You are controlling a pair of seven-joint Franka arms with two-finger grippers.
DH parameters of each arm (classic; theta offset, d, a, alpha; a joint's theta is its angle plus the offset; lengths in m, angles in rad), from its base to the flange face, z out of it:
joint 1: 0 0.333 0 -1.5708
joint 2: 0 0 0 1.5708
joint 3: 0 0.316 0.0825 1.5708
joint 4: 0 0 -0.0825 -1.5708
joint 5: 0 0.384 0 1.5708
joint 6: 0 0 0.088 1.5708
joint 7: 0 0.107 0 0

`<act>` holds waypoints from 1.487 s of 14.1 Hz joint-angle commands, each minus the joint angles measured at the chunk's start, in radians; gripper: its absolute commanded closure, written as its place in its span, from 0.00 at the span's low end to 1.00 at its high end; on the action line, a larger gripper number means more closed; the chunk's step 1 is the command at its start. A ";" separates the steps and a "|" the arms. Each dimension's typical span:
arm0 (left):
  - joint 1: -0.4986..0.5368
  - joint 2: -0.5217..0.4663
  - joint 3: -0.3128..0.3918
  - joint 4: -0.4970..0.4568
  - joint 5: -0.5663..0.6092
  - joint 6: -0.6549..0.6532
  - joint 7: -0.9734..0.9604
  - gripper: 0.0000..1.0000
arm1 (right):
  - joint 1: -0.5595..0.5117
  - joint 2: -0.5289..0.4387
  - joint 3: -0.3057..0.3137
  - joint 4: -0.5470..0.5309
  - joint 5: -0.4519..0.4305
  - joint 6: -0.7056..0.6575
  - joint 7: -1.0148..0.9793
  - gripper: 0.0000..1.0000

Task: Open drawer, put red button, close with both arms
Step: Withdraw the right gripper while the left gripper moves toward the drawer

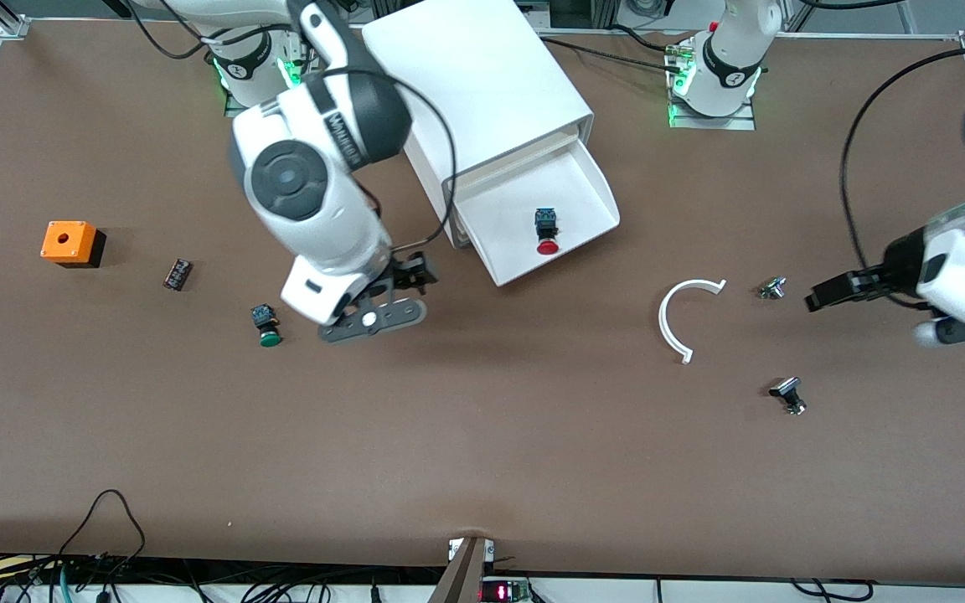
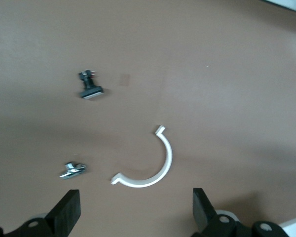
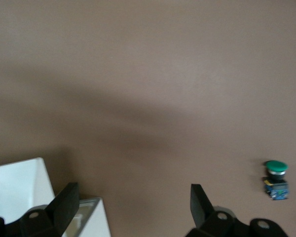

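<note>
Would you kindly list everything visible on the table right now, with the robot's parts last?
cabinet: one, white, between the arm bases.
drawer: one, white, pulled open.
red button: one, in the drawer.
green button: one, beside the right gripper.
orange box: one, right arm's end.
striped part: one, dark, near the box.
curved strip: one, white.
metal parts: two, left arm's end.
right gripper: open.
left gripper: open.
</note>
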 commanded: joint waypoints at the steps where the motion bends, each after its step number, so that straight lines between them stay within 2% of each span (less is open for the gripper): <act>1: -0.050 0.044 0.003 -0.010 0.006 0.064 -0.105 0.00 | -0.079 -0.013 0.018 0.006 -0.010 -0.059 -0.126 0.00; 3: -0.088 0.057 0.003 -0.056 0.005 0.152 -0.194 0.00 | -0.135 -0.033 0.007 0.006 -0.008 -0.110 -0.218 0.00; 7: -0.186 0.095 0.005 -0.100 0.009 0.247 -0.404 0.00 | -0.215 -0.065 -0.059 0.006 0.001 -0.226 -0.411 0.00; 12: -0.336 0.188 0.005 -0.113 0.169 0.357 -0.715 0.00 | -0.291 -0.125 -0.074 -0.020 -0.013 -0.331 -0.493 0.00; 14: -0.384 0.225 0.005 -0.113 0.186 0.371 -0.791 0.00 | -0.351 -0.208 -0.041 -0.147 -0.042 -0.298 -0.493 0.00; 17: -0.449 0.259 0.005 -0.139 0.193 0.396 -0.907 0.00 | -0.480 -0.347 0.112 -0.333 -0.161 -0.224 -0.490 0.00; 19: -0.470 0.248 0.003 -0.206 0.193 0.456 -0.955 0.00 | -0.524 -0.403 0.127 -0.400 -0.168 -0.216 -0.493 0.00; 21: -0.498 0.239 0.000 -0.238 0.193 0.462 -0.966 0.00 | -0.550 -0.450 0.128 -0.446 -0.168 -0.215 -0.488 0.00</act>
